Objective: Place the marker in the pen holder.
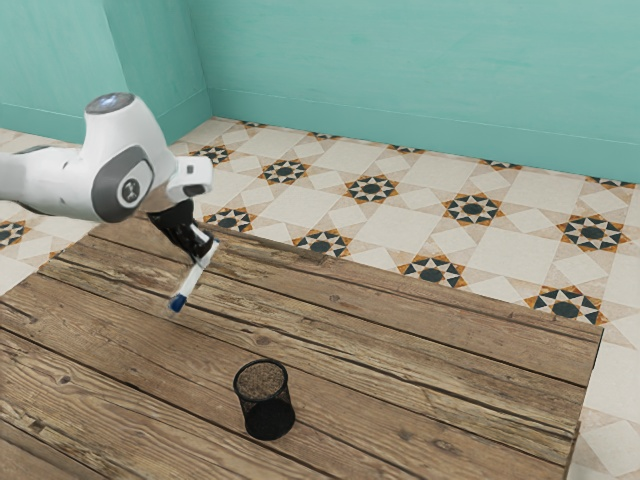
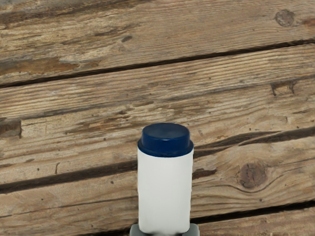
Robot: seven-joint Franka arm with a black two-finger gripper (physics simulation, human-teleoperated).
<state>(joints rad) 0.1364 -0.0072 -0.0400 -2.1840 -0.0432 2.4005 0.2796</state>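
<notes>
A: Step in hand?
B: Carry, by my reading. Grasp made, placing outstanding. The marker (image 1: 191,281) is in the tool (image 1: 204,257), apparently above the counter (image 1: 420,385) and well apart from the pen holder (image 1: 264,401).

A: State of the tool?
B: Partly closed, the gap set by the barrel's width. In the wrist view the fingers (image 2: 195,230) press the white barrel (image 2: 165,191) from both sides.

A: Orientation of the marker?
B: Long axis oblique, neither upright nor flat. The blue end (image 1: 178,302) is the lower one, directed down and toward the exterior view's left, away from the pen holder. The opposite end lies up at the grip. Exact tilt: cannot be read.

A: Next move?
B: Judged: traverse to above the pen holder, keeping the blue end higher than the rim, and turn the long axis close to vertical. Then lower into the mouth and release.

A: Risk?
B: If the tilt is left uncorrected, the blue end may catch the rim and tip the holder.
</notes>
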